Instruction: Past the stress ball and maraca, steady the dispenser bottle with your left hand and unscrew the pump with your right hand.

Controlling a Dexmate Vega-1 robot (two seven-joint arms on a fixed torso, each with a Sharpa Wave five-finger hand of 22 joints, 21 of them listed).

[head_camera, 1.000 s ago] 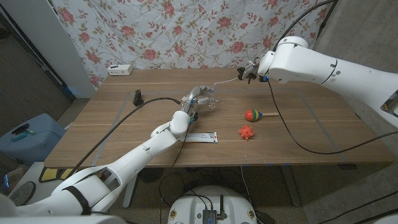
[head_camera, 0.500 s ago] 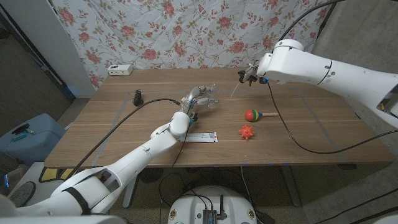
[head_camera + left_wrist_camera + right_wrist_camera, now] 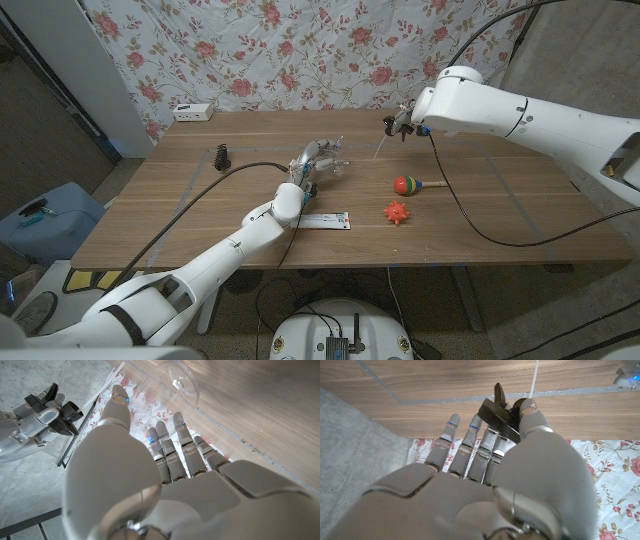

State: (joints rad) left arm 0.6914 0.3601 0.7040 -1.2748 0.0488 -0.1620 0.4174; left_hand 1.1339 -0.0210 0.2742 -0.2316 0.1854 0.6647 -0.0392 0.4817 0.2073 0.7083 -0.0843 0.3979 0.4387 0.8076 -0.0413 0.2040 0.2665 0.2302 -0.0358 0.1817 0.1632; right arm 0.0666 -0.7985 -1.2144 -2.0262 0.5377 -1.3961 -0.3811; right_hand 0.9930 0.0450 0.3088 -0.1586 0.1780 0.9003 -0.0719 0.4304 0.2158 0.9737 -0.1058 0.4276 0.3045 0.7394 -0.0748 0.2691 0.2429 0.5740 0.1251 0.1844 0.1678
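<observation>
One wooden table (image 3: 200, 215), floral backdrop (image 3: 300, 50)

No text can be read; the white strip (image 3: 322, 221) may carry markings, too small to tell.

Your right hand (image 3: 485, 485) shows from behind, its pale grey back and fingers reaching toward the wooden table (image 3: 445, 385). You hold the black pump (image 3: 501, 416) between the thumb and the fingers; its dark head sits against the fingertips (image 3: 475, 424), with a narrow spout standing up from it. A thin white dip tube (image 3: 535, 376) runs straight from the pump across the wood to the picture's edge. A line of clear tape (image 3: 420, 399) crosses the tabletop. Beyond the table edge you see grey wall (image 3: 355, 445) and the floral cloth (image 3: 615, 470). A small blue glint (image 3: 627, 377) sits at the far corner; what it belongs to cannot be told.
</observation>
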